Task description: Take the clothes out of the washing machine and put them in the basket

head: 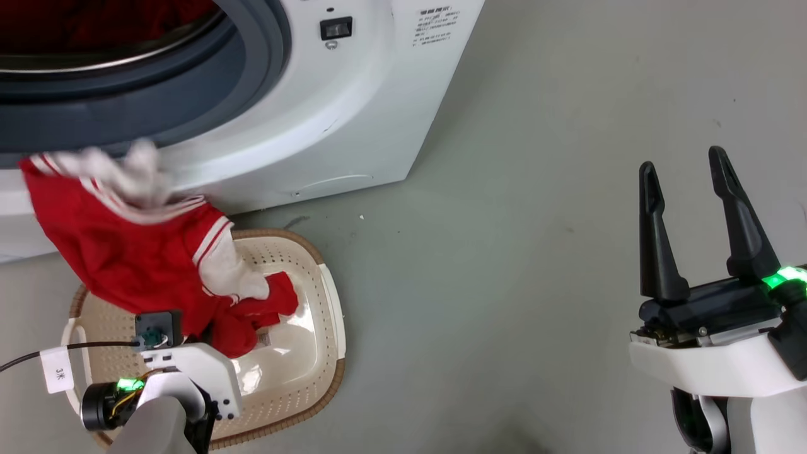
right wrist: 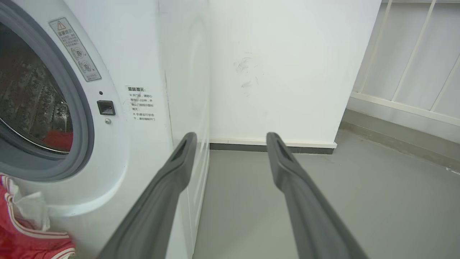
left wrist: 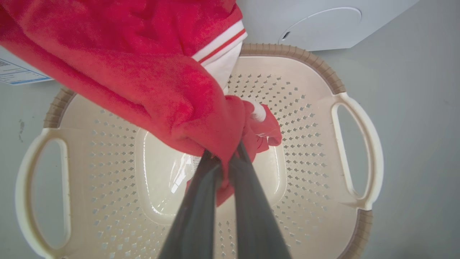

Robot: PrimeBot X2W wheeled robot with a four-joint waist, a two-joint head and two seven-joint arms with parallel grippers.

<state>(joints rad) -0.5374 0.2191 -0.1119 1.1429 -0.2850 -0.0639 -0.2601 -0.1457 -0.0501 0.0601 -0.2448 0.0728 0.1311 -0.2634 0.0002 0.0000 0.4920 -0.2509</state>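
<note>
Left gripper [left wrist: 224,163] is right over the middle of the basket [left wrist: 309,144], its two dark fingers pinched tight on a fold of the red garment [left wrist: 143,72]. The bunched end of the garment sits low inside the basket, above its glossy cream bottom; whether the fabric touches that bottom, I can't tell. The rest of the garment trails up and away over the basket's brown rim, white-striped trim showing, with its top end up against the front of the washing machine [head: 353,113], just under the grey door seal [head: 189,94].

From the head view, that basket [head: 296,378] stands on the grey floor [head: 504,284] just in front of the machine, with the red garment [head: 126,252] the one item in it.

Over to the drum [right wrist: 32,97]: the door opening gapes, and more red fabric [right wrist: 57,139] lies at the bottom of the perforated steel.

Right gripper [head: 681,159] hangs well off to the side over bare floor, fingers spread wide apart, holding nothing. Its own view has the right gripper [right wrist: 230,136] pointing past the machine's corner at a white wall [right wrist: 287,54].
</note>
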